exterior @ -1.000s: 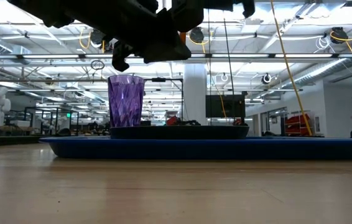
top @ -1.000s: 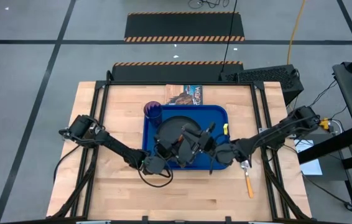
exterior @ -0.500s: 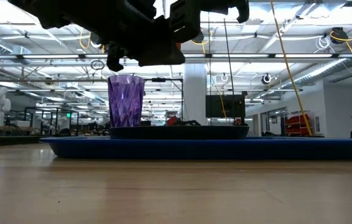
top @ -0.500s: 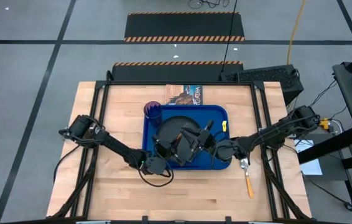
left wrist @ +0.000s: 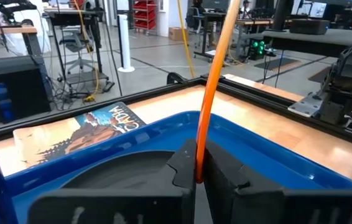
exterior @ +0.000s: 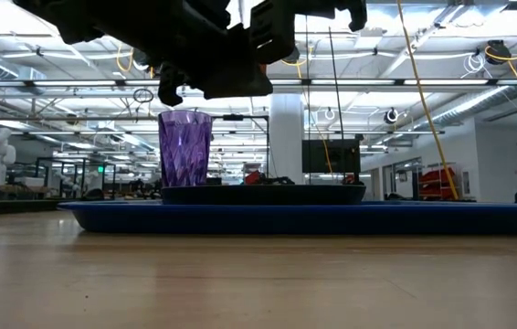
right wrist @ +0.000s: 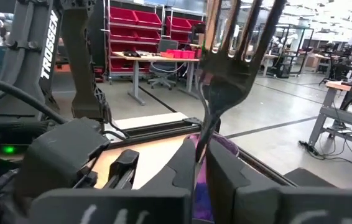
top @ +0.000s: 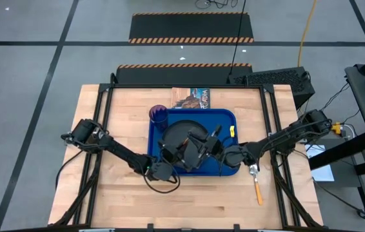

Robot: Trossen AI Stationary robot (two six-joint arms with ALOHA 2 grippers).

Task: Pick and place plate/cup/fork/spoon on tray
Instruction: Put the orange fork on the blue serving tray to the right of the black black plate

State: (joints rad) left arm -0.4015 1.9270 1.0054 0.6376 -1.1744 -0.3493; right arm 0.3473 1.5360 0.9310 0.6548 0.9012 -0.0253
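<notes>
- Both pincers pinch the fork (right wrist: 229, 59) above the tray (top: 229, 169): left pincer (left wrist: 199, 177) on the orange handle, right pincer (right wrist: 199, 163) at the neck, probably a handover.
- Spoon (top: 256, 182) waits on the surface beside the tray.

Grey floor (top: 40, 51) crossed by dark tape lines – hazard-striped mats (top: 192, 29) beyond the wooden table (top: 124, 200). Farther off: ceiling strip lights (exterior: 478, 87), red storage bins (right wrist: 145, 22), a white column (exterior: 286, 137), work desks.

The wooden bench (top: 118, 116) carries the blue tray (top: 227, 116) centrally, a booklet (top: 192, 98) at its far edge, the spoon (top: 256, 183) right.
</notes>
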